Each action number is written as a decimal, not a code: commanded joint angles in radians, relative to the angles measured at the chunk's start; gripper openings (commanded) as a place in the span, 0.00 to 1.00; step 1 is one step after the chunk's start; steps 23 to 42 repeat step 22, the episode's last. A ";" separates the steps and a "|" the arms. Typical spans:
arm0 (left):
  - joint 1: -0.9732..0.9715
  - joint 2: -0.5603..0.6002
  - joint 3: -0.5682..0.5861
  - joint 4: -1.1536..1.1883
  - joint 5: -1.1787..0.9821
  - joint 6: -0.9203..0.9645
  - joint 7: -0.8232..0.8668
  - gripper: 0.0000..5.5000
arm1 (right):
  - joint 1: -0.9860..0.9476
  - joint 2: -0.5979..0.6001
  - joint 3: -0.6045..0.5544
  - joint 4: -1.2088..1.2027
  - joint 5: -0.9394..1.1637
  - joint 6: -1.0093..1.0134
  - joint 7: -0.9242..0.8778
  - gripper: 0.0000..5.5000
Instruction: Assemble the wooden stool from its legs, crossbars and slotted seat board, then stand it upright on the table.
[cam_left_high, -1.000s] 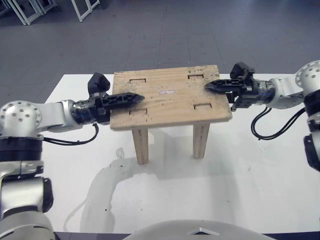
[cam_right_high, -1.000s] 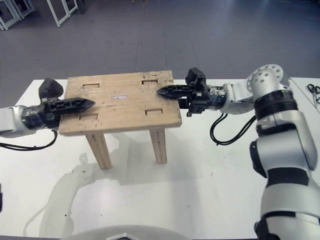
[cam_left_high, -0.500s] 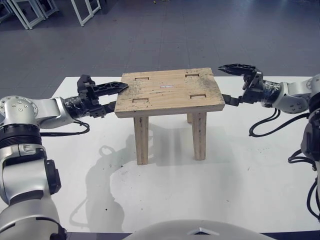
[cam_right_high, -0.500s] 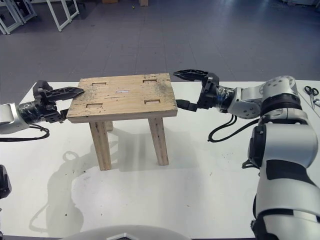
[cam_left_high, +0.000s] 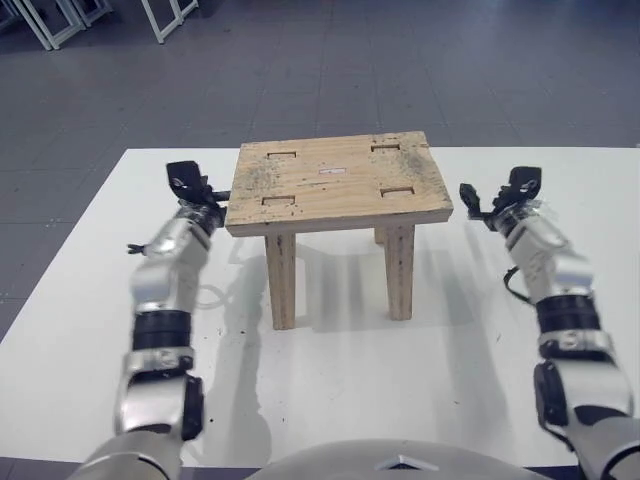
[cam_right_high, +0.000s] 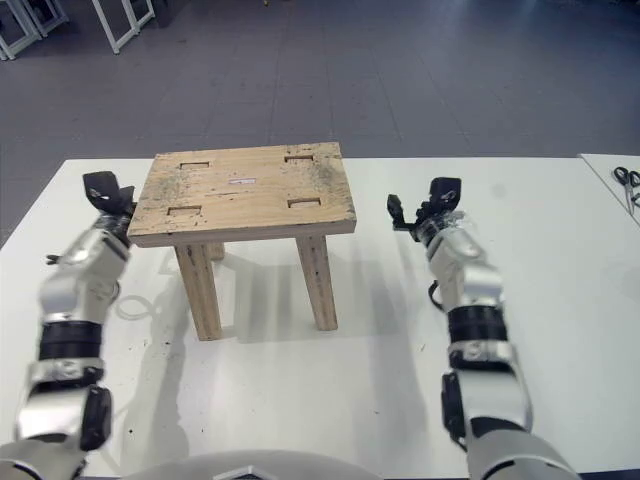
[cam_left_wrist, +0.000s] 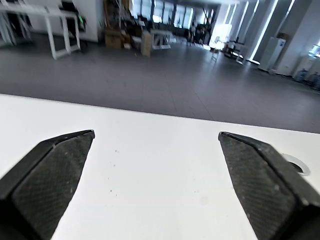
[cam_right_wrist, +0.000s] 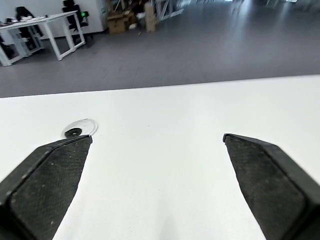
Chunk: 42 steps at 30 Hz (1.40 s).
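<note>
Now both arms have let go and pulled back, so the wooden stool (cam_left_high: 338, 185) stands alone on its legs in the middle of the smooth white table (cam_left_high: 420, 400). The job looks done. The left gripper (cam_left_wrist: 156, 133) and right gripper (cam_right_wrist: 157, 137) are spread wide, holding nothing. The stool's flat top is pale, rough wood with four square slots (cam_left_high: 398, 190).

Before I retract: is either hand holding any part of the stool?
Nothing is held. The left hand and right hand are both open and empty, clear of the stool, which stands upright.
</note>
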<state>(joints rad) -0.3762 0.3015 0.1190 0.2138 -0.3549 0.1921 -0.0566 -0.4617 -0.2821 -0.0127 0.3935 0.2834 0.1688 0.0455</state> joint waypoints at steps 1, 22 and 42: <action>0.033 -0.015 0.017 -0.014 0.069 -0.050 0.026 0.83 | 0.066 0.039 0.035 -0.075 -0.128 -0.080 -0.068 0.88; 0.062 -0.070 0.011 -0.068 0.163 -0.014 0.015 0.83 | 0.041 0.141 0.009 -0.071 -0.213 -0.042 -0.061 0.88; 0.062 -0.070 0.011 -0.068 0.163 -0.014 0.015 0.83 | 0.041 0.141 0.009 -0.071 -0.213 -0.042 -0.061 0.88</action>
